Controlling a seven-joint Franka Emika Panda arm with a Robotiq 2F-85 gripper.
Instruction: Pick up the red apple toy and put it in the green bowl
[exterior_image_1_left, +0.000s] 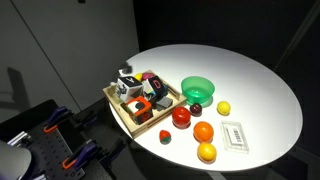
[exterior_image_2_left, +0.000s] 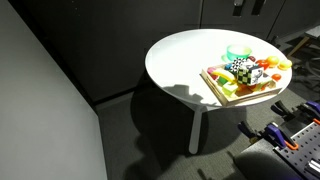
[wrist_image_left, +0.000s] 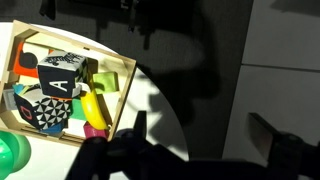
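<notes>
The red apple toy (exterior_image_1_left: 181, 117) lies on the round white table (exterior_image_1_left: 250, 80), just off the wooden tray's corner. The green bowl (exterior_image_1_left: 197, 88) stands behind it, apart from it, and also shows in an exterior view (exterior_image_2_left: 238, 52) and at the lower left edge of the wrist view (wrist_image_left: 10, 152). My gripper (wrist_image_left: 203, 132) is open and empty, high above the table's edge beside the tray. The apple is out of the wrist view. The gripper shows at the top of an exterior view that has the apple.
A wooden tray (exterior_image_1_left: 117, 100) holds patterned blocks and toy food. An orange ball (exterior_image_1_left: 203, 131), a yellow-orange fruit (exterior_image_1_left: 206, 152), a lemon (exterior_image_1_left: 223, 108), a small red strawberry piece (exterior_image_1_left: 165, 135) and a white card (exterior_image_1_left: 234, 135) lie near the apple. Orange clamps (exterior_image_1_left: 68, 160) sit below the table.
</notes>
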